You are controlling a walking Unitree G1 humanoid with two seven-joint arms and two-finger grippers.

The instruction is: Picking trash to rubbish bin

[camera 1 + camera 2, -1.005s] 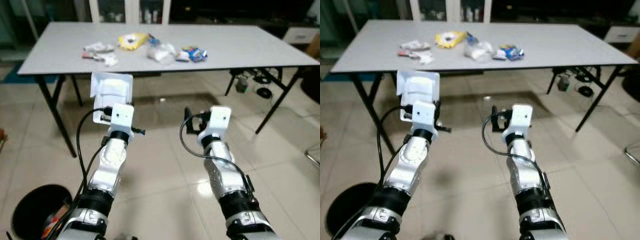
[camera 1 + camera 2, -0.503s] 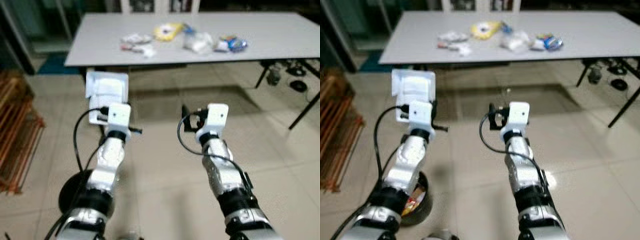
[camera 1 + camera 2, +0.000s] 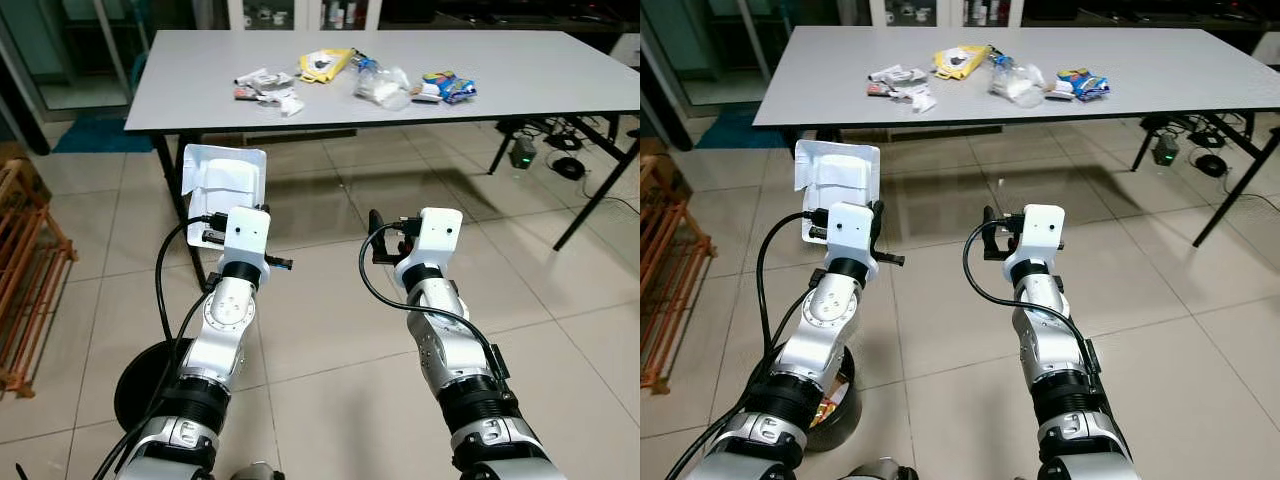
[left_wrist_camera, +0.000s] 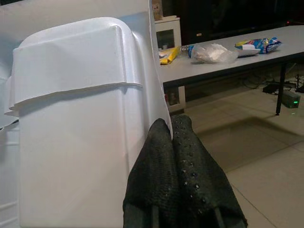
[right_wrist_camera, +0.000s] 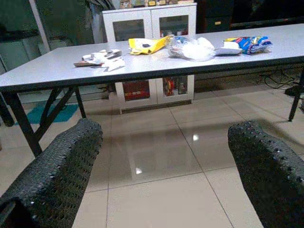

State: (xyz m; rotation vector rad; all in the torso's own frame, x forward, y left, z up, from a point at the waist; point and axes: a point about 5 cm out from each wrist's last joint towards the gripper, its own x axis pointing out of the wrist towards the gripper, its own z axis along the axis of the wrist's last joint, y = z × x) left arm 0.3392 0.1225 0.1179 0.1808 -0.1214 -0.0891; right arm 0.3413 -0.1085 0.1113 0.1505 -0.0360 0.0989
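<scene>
One piece of trash is in hand at this moment: the left tool (image 4: 178, 156) has its two black fingers pressed together on the edge of a white plastic tray (image 3: 224, 185), a thin moulded container, and holds it upright in front of the robot, above the tiled floor (image 3: 330, 300). The right tool (image 5: 166, 156) is empty, with its fingers spread wide apart, and it is raised beside the left one.

The black rubbish bin (image 3: 836, 405) stands on the floor low on the robot's left side, partly hidden under the left arm, and some coloured wrappers lie inside it. I judge that the step in hand is the carrying of the tray to the bin; the tray is not yet over the opening.

The next move, as I see it, calls for bringing the left arm down and back toward the bin, or turning the body to it, and then opening the fingers once the tray is above the rim.

More trash waits on the grey bench (image 3: 520, 80) ahead: crumpled white wrappers (image 3: 265, 85), a yellow packet (image 3: 325, 64), a clear plastic bag (image 3: 382, 86) and a blue snack packet (image 3: 448, 86).
</scene>
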